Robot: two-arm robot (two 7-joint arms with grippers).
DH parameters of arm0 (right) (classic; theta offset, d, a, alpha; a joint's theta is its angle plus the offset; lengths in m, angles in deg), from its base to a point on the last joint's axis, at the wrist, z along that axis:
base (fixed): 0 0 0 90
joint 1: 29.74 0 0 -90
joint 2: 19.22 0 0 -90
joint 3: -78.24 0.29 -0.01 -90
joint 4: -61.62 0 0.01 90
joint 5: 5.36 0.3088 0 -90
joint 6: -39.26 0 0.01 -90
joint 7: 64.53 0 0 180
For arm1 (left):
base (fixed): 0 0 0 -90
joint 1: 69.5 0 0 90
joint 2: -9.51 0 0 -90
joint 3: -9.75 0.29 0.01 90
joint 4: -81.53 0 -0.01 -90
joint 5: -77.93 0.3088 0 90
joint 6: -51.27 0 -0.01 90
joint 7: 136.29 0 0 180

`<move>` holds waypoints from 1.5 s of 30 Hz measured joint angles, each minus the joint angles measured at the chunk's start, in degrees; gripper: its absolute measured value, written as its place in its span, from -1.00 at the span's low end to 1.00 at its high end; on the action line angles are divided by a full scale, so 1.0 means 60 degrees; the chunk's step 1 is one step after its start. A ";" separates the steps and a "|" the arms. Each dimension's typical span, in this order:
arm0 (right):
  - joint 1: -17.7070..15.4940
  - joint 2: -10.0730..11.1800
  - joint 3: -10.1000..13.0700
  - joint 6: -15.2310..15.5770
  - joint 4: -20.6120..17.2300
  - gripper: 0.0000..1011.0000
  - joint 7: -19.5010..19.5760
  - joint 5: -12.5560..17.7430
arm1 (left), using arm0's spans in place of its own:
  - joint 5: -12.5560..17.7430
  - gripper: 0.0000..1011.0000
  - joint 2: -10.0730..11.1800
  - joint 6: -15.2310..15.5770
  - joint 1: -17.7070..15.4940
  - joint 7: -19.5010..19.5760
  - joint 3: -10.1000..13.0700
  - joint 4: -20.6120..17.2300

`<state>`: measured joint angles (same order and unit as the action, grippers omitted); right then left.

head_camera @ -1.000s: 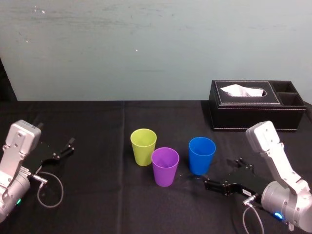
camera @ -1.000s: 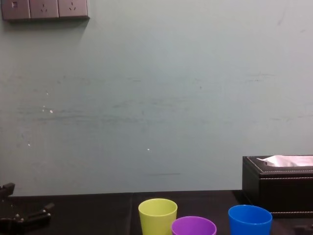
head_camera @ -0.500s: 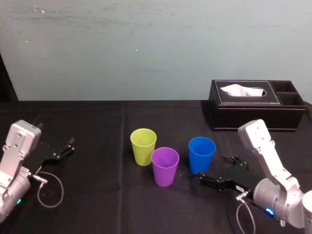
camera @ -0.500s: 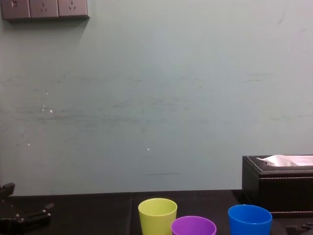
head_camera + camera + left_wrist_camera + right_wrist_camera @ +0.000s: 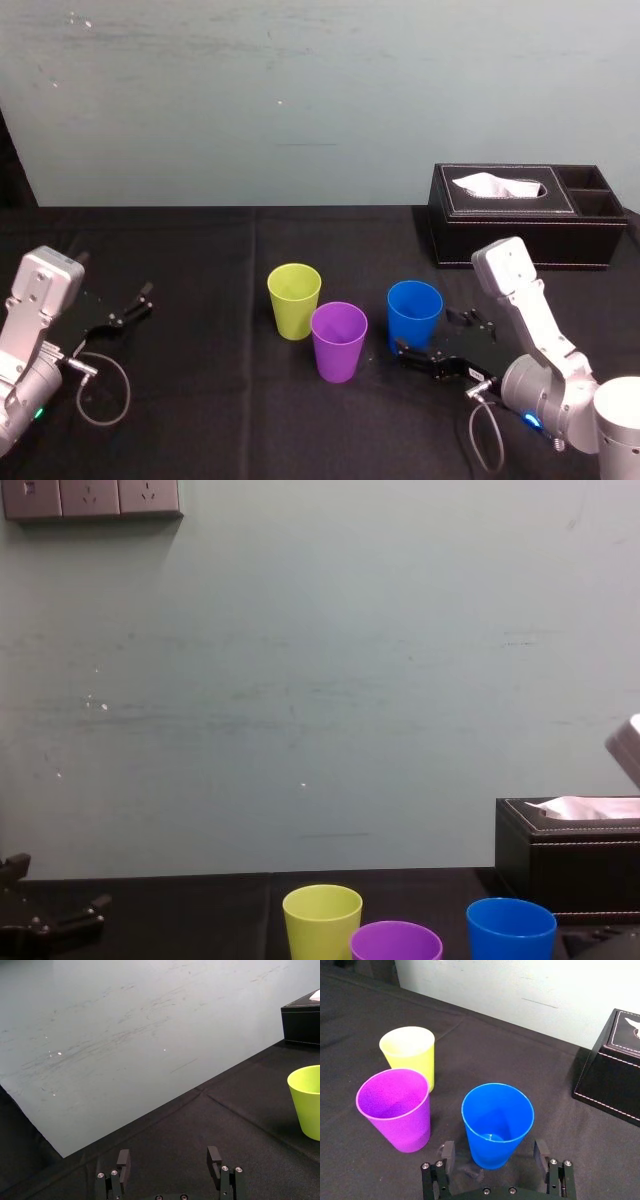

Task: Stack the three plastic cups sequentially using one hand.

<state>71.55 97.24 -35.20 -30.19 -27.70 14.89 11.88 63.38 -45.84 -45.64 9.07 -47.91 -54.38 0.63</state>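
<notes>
Three cups stand upright on the black table: a yellow-green cup (image 5: 294, 300), a purple cup (image 5: 339, 341) just in front of it, and a blue cup (image 5: 414, 317) to the right. My right gripper (image 5: 428, 332) is low on the table, open, one finger on each side of the blue cup's base. In the right wrist view the blue cup (image 5: 496, 1122) sits between the fingertips (image 5: 447, 1152) with a small gap on both sides; the purple cup (image 5: 395, 1107) and yellow-green cup (image 5: 410, 1052) stand apart from it. My left gripper (image 5: 135, 303) rests open and empty at the far left.
A black tissue box (image 5: 525, 215) stands at the back right, behind the right arm. The black table (image 5: 200, 400) has bare room in front of the cups and between them and the left arm. A grey cable (image 5: 100, 390) loops by the left arm.
My right gripper has slid left and forward along the table, until its open fingers flank the blue cup. The cups and the left arm have not moved.
</notes>
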 joint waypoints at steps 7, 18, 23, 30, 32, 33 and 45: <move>0.0145 -0.0276 0.0018 -0.0001 0.0324 0.98 0.0003 -0.0177 | 0.0000 0.98 0.0000 0.0000 0.0000 0.0000 0.0000 0.0000; 0.0169 -0.0541 0.0166 -0.0136 0.0521 0.98 -0.0001 -0.0451 | 0.0001 0.98 0.0000 0.0000 0.0000 0.0000 0.0000 0.0000; 0.0209 -0.0635 0.0220 -0.0156 0.0571 0.98 -0.0057 -0.0552 | 0.0000 0.98 0.0000 0.0000 0.0000 0.0000 0.0000 0.0000; 0.0283 -0.0791 0.0255 -0.0155 0.0715 0.98 -0.0185 -0.0707 | 0.0000 0.98 0.0000 0.0000 0.0000 0.0000 0.0000 0.0000; 0.0300 -0.0816 0.0255 -0.0155 0.0745 0.98 -0.0216 -0.0747 | 0.0000 0.98 0.0000 0.0000 0.0000 0.0000 -0.0001 0.0000; 0.0318 -0.0840 0.0254 -0.0155 0.0779 0.98 -0.0261 -0.0786 | 0.0000 0.98 0.0000 0.0000 0.0000 0.0000 0.0000 0.0000; 0.0402 -0.1055 0.0363 -0.0069 0.1028 0.98 -0.0437 -0.1015 | 0.0000 0.98 0.0000 0.0000 0.0000 0.0000 0.0000 0.0000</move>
<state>73.97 90.91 -33.02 -30.60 -21.54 12.27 5.79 63.38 -45.84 -45.64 9.07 -47.91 -54.39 0.63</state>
